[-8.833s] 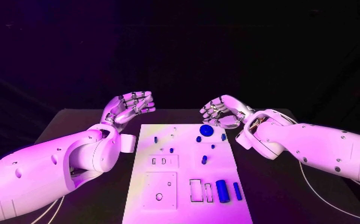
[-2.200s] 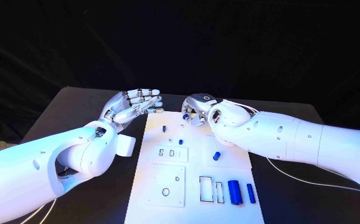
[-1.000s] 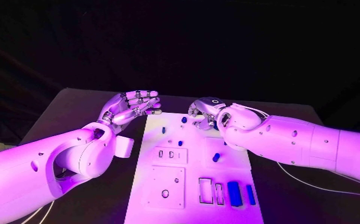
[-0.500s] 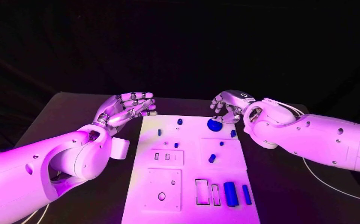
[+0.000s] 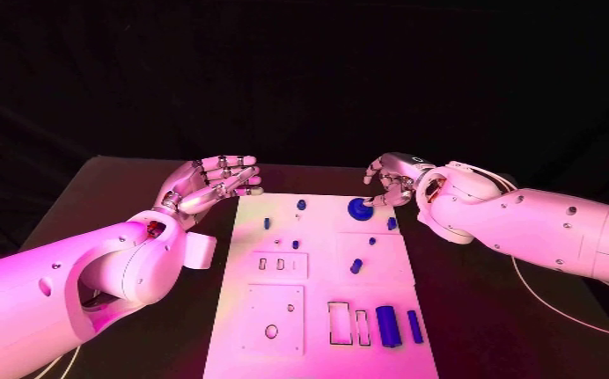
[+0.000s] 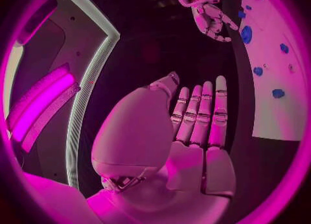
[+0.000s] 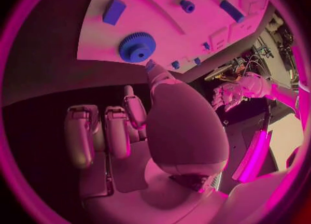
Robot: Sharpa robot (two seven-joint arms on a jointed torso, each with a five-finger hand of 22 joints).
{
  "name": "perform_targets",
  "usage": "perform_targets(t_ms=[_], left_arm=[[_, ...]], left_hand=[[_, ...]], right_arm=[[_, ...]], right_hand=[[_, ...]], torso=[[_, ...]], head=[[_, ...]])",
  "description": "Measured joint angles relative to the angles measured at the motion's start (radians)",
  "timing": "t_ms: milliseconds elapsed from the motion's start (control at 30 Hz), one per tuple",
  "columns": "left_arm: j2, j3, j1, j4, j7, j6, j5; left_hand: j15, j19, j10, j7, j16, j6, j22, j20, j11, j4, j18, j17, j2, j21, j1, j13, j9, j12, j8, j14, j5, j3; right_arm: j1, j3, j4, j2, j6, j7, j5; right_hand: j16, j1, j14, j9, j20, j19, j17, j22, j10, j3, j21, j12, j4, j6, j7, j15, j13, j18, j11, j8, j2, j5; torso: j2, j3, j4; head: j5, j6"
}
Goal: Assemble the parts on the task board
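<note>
We see the blue gear [image 5: 361, 209] lying at the far right of the task board [image 5: 318, 309], our right hand [image 5: 393, 183] just beside it, fingers loosely curled, empty. Likely light, rigid plastic; we'd pinch its toothed rim.

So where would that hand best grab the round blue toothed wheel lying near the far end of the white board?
Probably by its toothed rim, from above: the round blue gear lies flat on the white task board, its raised hub up, so fingertips of the right hand beside it could pinch opposite edges.
</note>
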Motion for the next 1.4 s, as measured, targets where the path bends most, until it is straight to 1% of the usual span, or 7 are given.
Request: perform_targets(t_ms=[100, 267, 333, 533, 800, 1267, 1400], left_arm=[[0.000, 0.000, 0.000, 0.000, 0.000, 0.001, 0.000], [0.001, 0.000, 0.000, 0.000, 0.000, 0.003, 0.000], [0.001, 0.000, 0.000, -0.001, 0.000, 0.003, 0.000], [0.002, 0.000, 0.000, -0.002, 0.000, 0.004, 0.000], [0.002, 0.000, 0.000, -0.004, 0.000, 0.004, 0.000], [0.002, 0.000, 0.000, -0.005, 0.000, 0.005, 0.000], [0.002, 0.000, 0.000, -0.005, -0.001, 0.005, 0.000]], left_hand=[[0.000, 0.000, 0.000, 0.000, 0.000, 0.000, 0.000, 0.000, 0.000, 0.000, 0.000, 0.000, 0.000, 0.000, 0.000, 0.000, 0.000, 0.000, 0.000, 0.000, 0.000, 0.000], [0.000, 0.000, 0.000, 0.000, 0.000, 0.000, 0.000, 0.000, 0.000, 0.000, 0.000, 0.000, 0.000, 0.000, 0.000, 0.000, 0.000, 0.000, 0.000, 0.000, 0.000, 0.000], [0.000, 0.000, 0.000, 0.000, 0.000, 0.000, 0.001, 0.000, 0.000, -0.003, 0.000, 0.001, -0.002, 0.000, -0.002, 0.000, -0.002, -0.004, -0.005, 0.000, 0.000, 0.003], [0.000, 0.000, 0.000, 0.000, 0.000, 0.000, 0.001, 0.000, 0.000, -0.003, 0.000, 0.001, -0.004, 0.000, -0.004, 0.000, -0.002, -0.003, -0.005, 0.000, 0.000, 0.003], [0.000, 0.000, 0.000, 0.000, 0.000, 0.000, 0.001, 0.000, 0.000, 0.000, 0.000, 0.001, -0.004, 0.000, -0.004, 0.000, -0.002, -0.003, -0.005, 0.000, 0.000, 0.006], [0.000, 0.000, 0.000, 0.000, 0.000, 0.000, 0.001, 0.000, 0.000, 0.000, 0.000, 0.001, -0.004, 0.000, -0.004, 0.000, -0.002, -0.003, -0.005, 0.000, 0.000, 0.006], [0.000, 0.000, 0.000, 0.000, 0.000, 0.000, 0.001, 0.000, 0.000, 0.000, 0.000, 0.001, -0.004, 0.000, -0.004, 0.000, -0.002, -0.003, -0.005, 0.000, 0.000, 0.006]], right_arm=[[-0.004, 0.000, -0.009, 0.008, 0.018, -0.002, 0.009], [-0.010, -0.001, -0.022, 0.024, 0.040, -0.005, 0.016], [-0.012, -0.001, -0.029, 0.032, 0.047, -0.005, 0.017], [-0.020, -0.002, -0.040, 0.042, 0.065, -0.005, 0.018], [-0.025, -0.003, -0.041, 0.045, 0.082, -0.005, 0.018], [-0.029, -0.004, -0.050, 0.048, 0.102, -0.005, 0.018], [-0.029, -0.002, -0.059, 0.052, 0.106, -0.003, 0.019]], right_hand=[[0.011, 0.010, -0.003, 0.002, 0.004, 0.004, 0.000, 0.000, 0.040, -0.013, 0.008, 0.076, 0.022, -0.007, 0.000, 0.005, 0.018, 0.000, 0.003, 0.011, 0.002, 0.005], [0.016, 0.014, -0.003, 0.003, 0.004, 0.004, 0.000, 0.000, 0.055, -0.015, 0.011, 0.100, 0.023, -0.009, 0.002, 0.005, 0.019, 0.000, 0.005, 0.012, 0.006, 0.005], [0.022, 0.014, -0.003, 0.003, 0.004, 0.004, 0.000, 0.000, 0.055, -0.015, 0.016, 0.105, 0.023, -0.009, 0.002, 0.005, 0.019, -0.015, 0.005, 0.016, 0.006, 0.005], [0.026, 0.020, -0.003, 0.004, 0.004, 0.004, 0.000, 0.000, 0.062, -0.015, 0.027, 0.117, 0.023, -0.009, 0.002, 0.005, 0.019, -0.015, 0.005, 0.023, 0.012, 0.005], [0.031, 0.023, -0.002, 0.004, 0.003, 0.004, 0.000, 0.000, 0.074, -0.012, 0.046, 0.138, 0.026, -0.002, -0.005, 0.005, 0.019, -0.015, 0.003, 0.027, 0.016, 0.005], [0.031, 0.031, -0.002, 0.002, 0.003, 0.004, 0.000, -0.001, 0.083, 0.006, 0.050, 0.147, 0.024, 0.015, -0.007, 0.005, 0.019, -0.015, 0.002, 0.031, 0.024, 0.010], [0.035, 0.034, -0.002, 0.000, 0.003, 0.004, 0.000, -0.001, 0.089, 0.016, 0.050, 0.152, 0.023, 0.023, -0.008, 0.005, 0.018, -0.015, -0.004, 0.031, 0.026, 0.011]], torso=[[0.000, -0.0007, 0.0007], [0.000, -0.0011, 0.0008], [0.000, -0.0012, 0.0013], [-0.001, -0.0017, 0.0038], [-0.002, -0.0019, 0.0026], [-0.002, -0.0017, 0.0028], [-0.002, -0.0012, 0.0029]], head=[[-0.003, 0.001], [-0.004, 0.001], [-0.005, -0.001], [-0.006, -0.004], [-0.002, -0.006], [-0.002, -0.005], [-0.002, -0.005]])
